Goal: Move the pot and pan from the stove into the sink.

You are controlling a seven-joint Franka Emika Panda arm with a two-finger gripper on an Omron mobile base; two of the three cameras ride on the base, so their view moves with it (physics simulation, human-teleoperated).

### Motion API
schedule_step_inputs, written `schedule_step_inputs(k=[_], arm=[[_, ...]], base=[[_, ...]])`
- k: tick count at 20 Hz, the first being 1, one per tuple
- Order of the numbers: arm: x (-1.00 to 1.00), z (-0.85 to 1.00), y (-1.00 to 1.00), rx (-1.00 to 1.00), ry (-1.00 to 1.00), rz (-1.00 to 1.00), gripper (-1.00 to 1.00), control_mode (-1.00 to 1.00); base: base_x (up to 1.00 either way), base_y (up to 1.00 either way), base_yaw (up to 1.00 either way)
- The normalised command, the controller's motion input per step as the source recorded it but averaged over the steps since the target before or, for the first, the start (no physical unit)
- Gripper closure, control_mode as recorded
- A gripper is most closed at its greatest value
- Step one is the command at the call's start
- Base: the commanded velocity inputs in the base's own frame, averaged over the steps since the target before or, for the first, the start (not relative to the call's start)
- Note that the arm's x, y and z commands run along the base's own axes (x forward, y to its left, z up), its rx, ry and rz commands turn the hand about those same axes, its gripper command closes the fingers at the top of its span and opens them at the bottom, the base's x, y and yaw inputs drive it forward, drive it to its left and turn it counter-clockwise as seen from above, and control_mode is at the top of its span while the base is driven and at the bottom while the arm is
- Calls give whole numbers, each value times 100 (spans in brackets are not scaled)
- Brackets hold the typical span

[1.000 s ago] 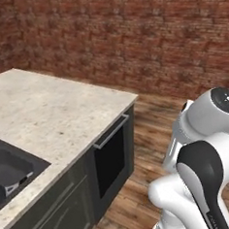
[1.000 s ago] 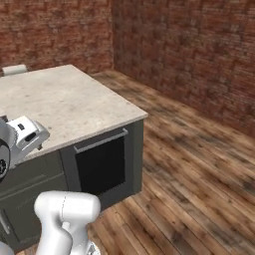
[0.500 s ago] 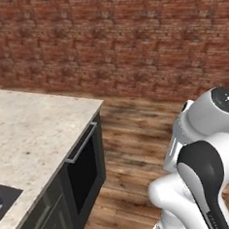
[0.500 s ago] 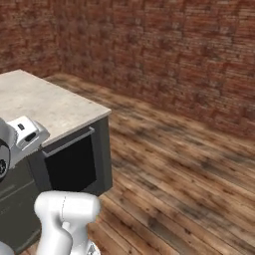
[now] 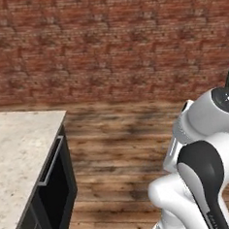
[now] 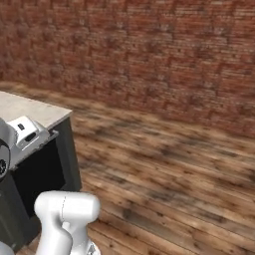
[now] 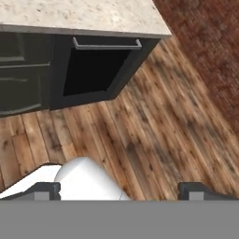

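Observation:
The pot, the pan, the stove and the sink are out of view. My gripper (image 7: 120, 190) points down at the wooden floor beside a dark cabinet. Its two dark fingertips (image 7: 45, 188) stand far apart at the bottom of the hand view. The gripper is open and nothing lies between the fingers. The white arm (image 5: 204, 177) is folded close to the base.
A counter with a speckled stone top (image 5: 16, 143) ends at the left, over a dark cabinet with a black panel and a bar handle (image 7: 106, 45). Wooden floor (image 6: 169, 169) stretches ahead to a red brick wall (image 5: 106, 44).
The whole picture has swung: the base has turned, so the counter has slid off to the left and the dark basin has left the left base view. The gripper stays open.

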Motion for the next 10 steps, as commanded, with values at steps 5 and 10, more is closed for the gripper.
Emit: schedule_step_inputs(k=[5, 10], arm=[[0, 0, 0, 0, 0, 0, -100, 100], [0, 0, 0, 0, 0, 0, -100, 100]], base=[[7, 9, -45], [6, 9, -45]])
